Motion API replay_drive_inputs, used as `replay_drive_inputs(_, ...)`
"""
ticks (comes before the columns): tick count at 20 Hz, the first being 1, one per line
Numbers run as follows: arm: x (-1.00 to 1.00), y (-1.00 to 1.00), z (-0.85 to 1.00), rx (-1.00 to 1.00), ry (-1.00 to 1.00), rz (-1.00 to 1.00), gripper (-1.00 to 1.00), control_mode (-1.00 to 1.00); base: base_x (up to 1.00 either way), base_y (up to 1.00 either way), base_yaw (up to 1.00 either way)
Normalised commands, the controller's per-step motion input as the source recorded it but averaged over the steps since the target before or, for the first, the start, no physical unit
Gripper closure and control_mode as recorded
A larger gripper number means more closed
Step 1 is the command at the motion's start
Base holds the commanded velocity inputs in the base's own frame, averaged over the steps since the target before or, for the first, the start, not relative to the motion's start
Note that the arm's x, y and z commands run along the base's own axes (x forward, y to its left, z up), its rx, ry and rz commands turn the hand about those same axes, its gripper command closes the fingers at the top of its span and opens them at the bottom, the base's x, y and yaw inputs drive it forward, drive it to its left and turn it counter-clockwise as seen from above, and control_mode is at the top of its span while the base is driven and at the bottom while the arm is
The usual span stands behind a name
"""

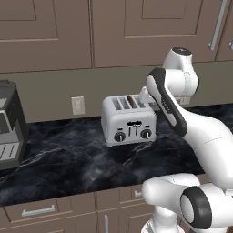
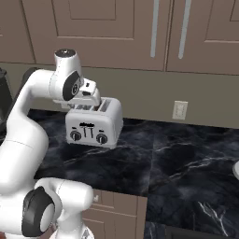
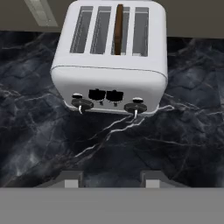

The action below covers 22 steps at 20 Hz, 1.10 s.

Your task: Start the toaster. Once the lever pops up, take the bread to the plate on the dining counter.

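A: So, what do we have around the toaster [image 1: 129,119]?

B: We see it standing on the black marble counter [image 1: 82,161], close to the taupe back wall. To its left in the left base view there is 1 white wall outlet [image 1: 78,105], and further left 1 larger dark grey appliance [image 1: 10,124] at the edge of the picture. In the right base view a second outlet [image 2: 179,110] sits on the wall to the toaster's right. Taupe upper cabinets [image 1: 91,32] hang above, 2 of them with long vertical silver handles [image 2: 154,28].

A: And what stands in the way?

B: In the base views our own arm does. Its white forearm crosses in front of the toaster's right end in the left base view, and the wrist covers part of the slots in the right base view. On the marble in front of the toaster we see nothing lying.

A: Counts?

B: We count 1 toaster with 4 slots, 2 black round knobs and 2 small black sliders between them. 1 slice of bread [image 3: 118,29] stands upright in the 3rd slot from the left in the hand view, its dark brown edge showing above the top.

A: And the fingers [image 3: 112,178]?

B: They are spread apart and hold nothing, hovering above the counter in front of the toaster, touching neither.
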Motion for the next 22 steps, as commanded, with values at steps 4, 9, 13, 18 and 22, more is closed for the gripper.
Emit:
replay_drive_inputs(4,0.0,-0.02,-0.03,0.0,-0.01,0.0,-1.0,-1.0,0.0,0.0,0.0)
replay_drive_inputs(9,0.0,-0.19,-0.27,0.0,-0.07,0.0,-1.0,-1.0,0.0,0.0,0.0)
replay_drive_inputs(13,0.05,-0.11,-0.34,0.0,-0.09,0.0,-1.0,-1.0,0.0,0.0,0.0)
replay_drive_inputs(18,0.13,0.0,-0.4,0.0,-0.11,0.0,-1.0,-1.0,0.0,0.0,0.0)
replay_drive_inputs(22,0.18,0.0,-0.53,0.0,-0.13,-0.01,-1.0,-1.0,0.0,0.0,0.0)
